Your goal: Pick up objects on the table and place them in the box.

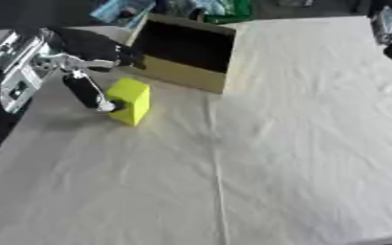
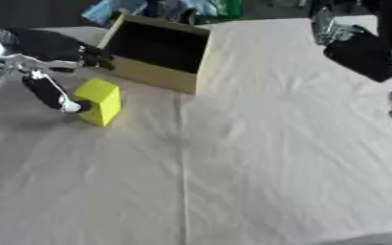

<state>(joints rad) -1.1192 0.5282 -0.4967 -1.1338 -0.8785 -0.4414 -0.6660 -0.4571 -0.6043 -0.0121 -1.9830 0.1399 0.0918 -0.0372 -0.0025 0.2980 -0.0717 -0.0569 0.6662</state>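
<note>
The left robot hand (image 1: 86,72) reaches in from the table's left edge, its thumb (image 1: 89,93) pressed to the near side of the yellow block (image 1: 131,101) and its other fingers (image 1: 107,51) stretched over toward the far side, but it is not clamped on the block, which seems to stand on the cloth-covered table (image 1: 299,143). Just beyond, near the far left corner, the open cardboard box (image 1: 187,52) shows only a dark inside, so I judge nothing is placed yet and the lift and drop remain. The right robot hand (image 2: 358,52) hangs at the far right edge; whether its fingers are apart or together I cannot tell.
</note>
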